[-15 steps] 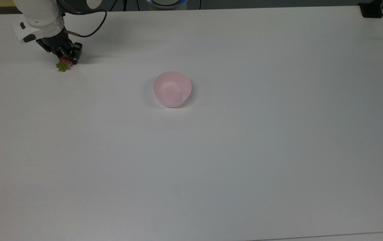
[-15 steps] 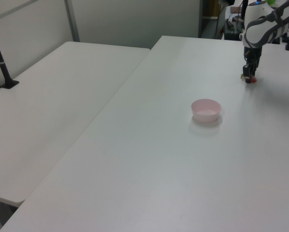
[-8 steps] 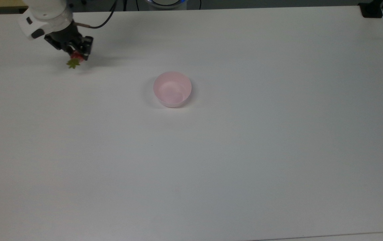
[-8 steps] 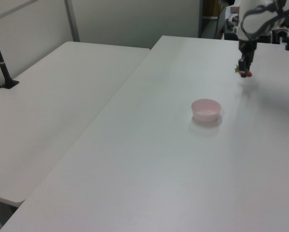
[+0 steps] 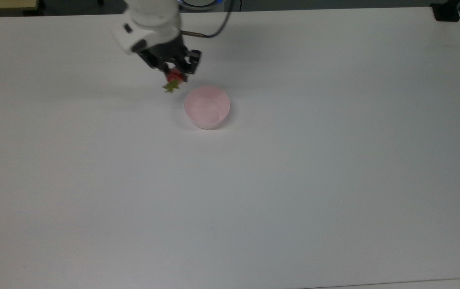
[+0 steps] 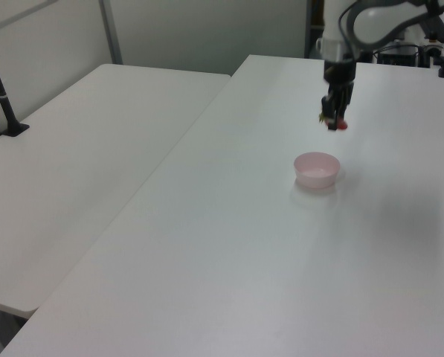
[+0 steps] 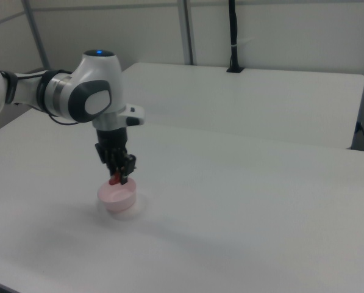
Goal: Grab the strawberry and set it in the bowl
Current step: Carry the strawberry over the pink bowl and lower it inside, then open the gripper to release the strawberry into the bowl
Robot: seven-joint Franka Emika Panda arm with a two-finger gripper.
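My gripper [image 5: 174, 76] is shut on the strawberry [image 5: 173, 78], a small red fruit whose green leaf cap [image 5: 170, 86] points down toward the top view's lower left. It hangs in the air just off the pale pink bowl [image 5: 207, 106], up and to the left of the bowl's rim in the top view. In the left view the gripper [image 6: 335, 121] holds the strawberry [image 6: 340, 125] above and behind the bowl [image 6: 316, 169]. Seen from the right view, the strawberry [image 7: 116, 179] hovers right over the bowl [image 7: 117, 199] under the gripper [image 7: 119, 175]. The bowl stands upright with nothing inside.
The white table [image 5: 254, 192] stretches wide around the bowl. A black clamp [image 5: 446, 11] sits at its far right corner in the top view. A second white table [image 6: 73, 171] adjoins it, with a black post [image 6: 2, 97] on it.
The arm has carried the strawberry from the table's far left corner in the top view to the right, up off the surface, to just beside the bowl. The bowl has not moved.
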